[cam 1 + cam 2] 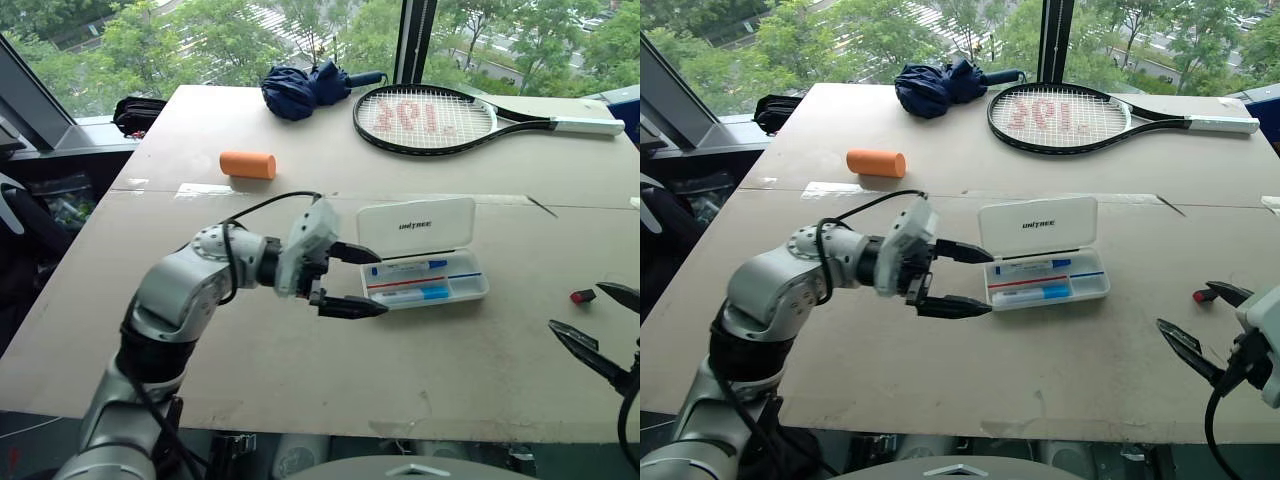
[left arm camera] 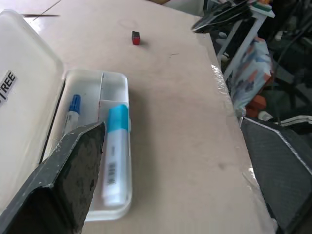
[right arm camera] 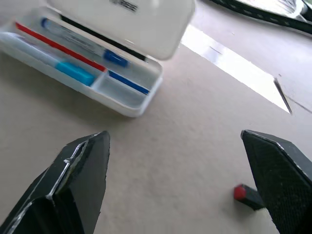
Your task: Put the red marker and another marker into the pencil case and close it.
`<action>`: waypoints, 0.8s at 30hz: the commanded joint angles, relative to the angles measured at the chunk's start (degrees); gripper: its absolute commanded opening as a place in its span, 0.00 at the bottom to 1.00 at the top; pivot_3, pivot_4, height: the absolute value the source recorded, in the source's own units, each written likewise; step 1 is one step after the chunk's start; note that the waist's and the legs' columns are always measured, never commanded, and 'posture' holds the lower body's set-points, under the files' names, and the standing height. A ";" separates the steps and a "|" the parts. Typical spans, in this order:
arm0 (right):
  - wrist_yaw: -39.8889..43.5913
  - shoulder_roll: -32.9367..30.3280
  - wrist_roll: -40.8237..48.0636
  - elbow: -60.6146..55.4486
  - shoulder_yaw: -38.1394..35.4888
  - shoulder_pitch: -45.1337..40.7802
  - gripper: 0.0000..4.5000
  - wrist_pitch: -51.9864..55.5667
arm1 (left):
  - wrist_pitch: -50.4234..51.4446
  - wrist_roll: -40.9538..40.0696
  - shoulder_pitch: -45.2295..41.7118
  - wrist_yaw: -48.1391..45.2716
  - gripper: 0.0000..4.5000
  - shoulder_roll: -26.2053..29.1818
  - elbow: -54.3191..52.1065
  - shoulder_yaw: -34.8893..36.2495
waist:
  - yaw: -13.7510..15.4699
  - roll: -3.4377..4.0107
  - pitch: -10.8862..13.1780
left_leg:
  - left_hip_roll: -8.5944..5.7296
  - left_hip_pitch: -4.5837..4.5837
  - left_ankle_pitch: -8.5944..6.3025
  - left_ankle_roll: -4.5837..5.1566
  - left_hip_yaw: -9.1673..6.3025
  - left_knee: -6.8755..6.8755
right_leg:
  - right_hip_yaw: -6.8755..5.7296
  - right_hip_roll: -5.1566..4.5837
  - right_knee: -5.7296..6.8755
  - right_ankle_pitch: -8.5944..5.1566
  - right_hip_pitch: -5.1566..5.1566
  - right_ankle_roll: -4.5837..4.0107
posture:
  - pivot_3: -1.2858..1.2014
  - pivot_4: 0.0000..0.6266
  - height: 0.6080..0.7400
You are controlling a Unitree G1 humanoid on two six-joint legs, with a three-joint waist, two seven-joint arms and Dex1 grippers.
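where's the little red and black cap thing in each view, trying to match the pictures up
Left eye view: small red and black cap on the table near the right edge, right of the pencil case.
Right eye view: same spot, just by the right gripper.
Left wrist view: near the top.
Right wrist view: low, at the right.
Shared landmark: the open pencil case.

A wide beige tabletop (image 1: pixel 300 340) is being lit by daylight from large windows (image 1: pixel 200 40) behind it. Green trees (image 1: pixel 150 35) are being seen through the glass, which is being divided by a dark frame post (image 1: pixel 413 40).
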 commanded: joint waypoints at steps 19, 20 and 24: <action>-14.73 -2.21 -8.54 29.17 17.29 -30.35 0.97 18.60 | -3.25 -11.06 8.00 8.08 1.00 4.79 -17.95 4.11 | -0.15 0.05 0.00 | -0.13 0.01 0.00 0.02 0.07 -0.02 | 0.06 0.04 0.01 0.11 0.00 0.20 | 0.52 0.24 0.94; -14.62 -1.93 -8.94 29.87 17.70 -30.72 0.97 17.93 | -2.99 -11.85 8.23 8.86 1.00 5.07 -18.73 4.52 | -0.15 0.05 0.00 | -0.13 0.03 0.00 0.02 0.08 -0.02 | 0.08 0.04 0.02 0.11 0.00 0.20 | 0.52 0.24 0.94; -13.43 -1.57 -10.33 29.82 18.38 -29.95 0.97 15.23 | -2.28 -15.61 9.58 11.97 1.00 6.87 -22.28 6.65 | -0.17 0.05 0.00 | -0.11 0.03 -0.01 0.02 0.08 -0.02 | 0.08 0.06 0.01 0.11 0.00 0.20 | 0.52 0.24 0.94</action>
